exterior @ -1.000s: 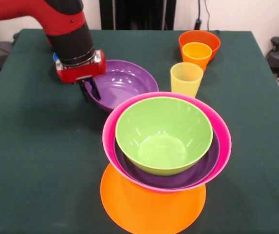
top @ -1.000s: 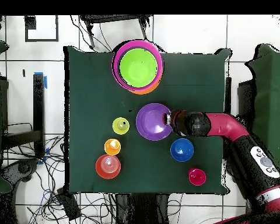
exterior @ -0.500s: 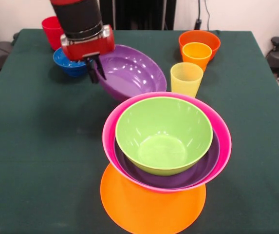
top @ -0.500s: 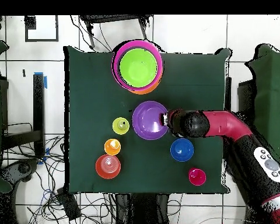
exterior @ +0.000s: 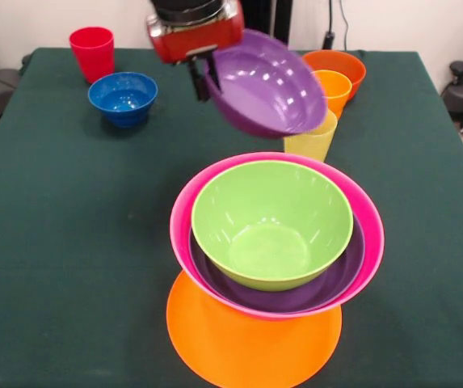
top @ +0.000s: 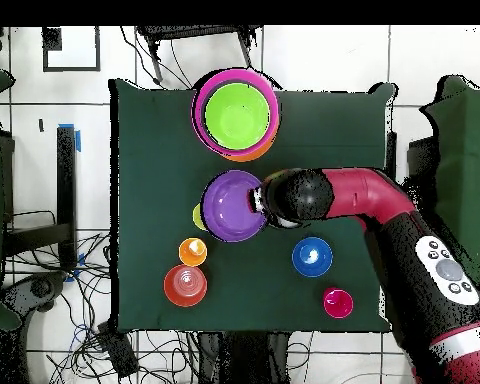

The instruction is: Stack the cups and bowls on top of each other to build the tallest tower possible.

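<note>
The purple bowl [exterior: 268,83] is held clear of the worktop [exterior: 61,242], tilted so that its side away from the gripper hangs lower, and is carried in the air roughly over the middle of the worktop, partly in front of the translucent yellow cup [exterior: 312,141]. It is pinched at its rim by the jaws of the gripper [exterior: 201,78], one finger inside the wall and one outside.

The tower [exterior: 275,250] is seen toward the near edge in the front view: a lime green bowl [exterior: 271,222] is nested in a second purple bowl [exterior: 328,283], which is nested in the pink bowl [exterior: 370,234], and all of it rests on the orange plate [exterior: 247,347], which is offset toward the near edge instead of being centred under the rest.

The step in hand is judged to be the carrying of the held bowl to the tower. For it to be done well, the bowl should be levelled before release, centred over the green bowl, and lowered until it is borne by the rim below; a release from height or off centre is likely to slide it off or shift the offset pile.

The small blue bowl [exterior: 123,97] and the red cup [exterior: 91,50] are left near one far corner, the orange-yellow cup [exterior: 331,87] and the red-orange bowl [exterior: 346,65] near the other.
</note>
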Robot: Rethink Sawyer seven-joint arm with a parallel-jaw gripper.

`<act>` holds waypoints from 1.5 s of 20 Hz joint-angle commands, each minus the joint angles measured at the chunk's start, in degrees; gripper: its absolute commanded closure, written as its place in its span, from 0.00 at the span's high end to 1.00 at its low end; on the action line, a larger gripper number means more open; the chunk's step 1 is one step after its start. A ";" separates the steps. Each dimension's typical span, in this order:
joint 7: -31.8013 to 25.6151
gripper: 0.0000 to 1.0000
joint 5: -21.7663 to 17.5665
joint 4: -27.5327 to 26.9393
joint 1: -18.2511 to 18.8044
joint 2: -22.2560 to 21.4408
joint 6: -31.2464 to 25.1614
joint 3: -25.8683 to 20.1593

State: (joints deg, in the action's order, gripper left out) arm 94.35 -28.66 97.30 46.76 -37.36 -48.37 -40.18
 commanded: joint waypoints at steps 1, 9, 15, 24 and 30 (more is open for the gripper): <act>1.43 0.00 4.10 -0.50 -3.82 -5.13 -9.37 1.06; 3.65 0.00 8.87 -5.63 -5.79 -5.76 -10.07 1.17; 7.40 0.00 13.08 -11.08 -7.86 -4.98 -8.04 1.92; 12.59 0.00 18.68 -20.13 -11.95 -2.00 -10.54 5.21; 13.01 0.00 20.69 -28.71 -13.95 2.98 -12.98 6.93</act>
State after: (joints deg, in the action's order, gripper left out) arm 97.98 -9.46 77.31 35.31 -40.22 -54.77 -37.92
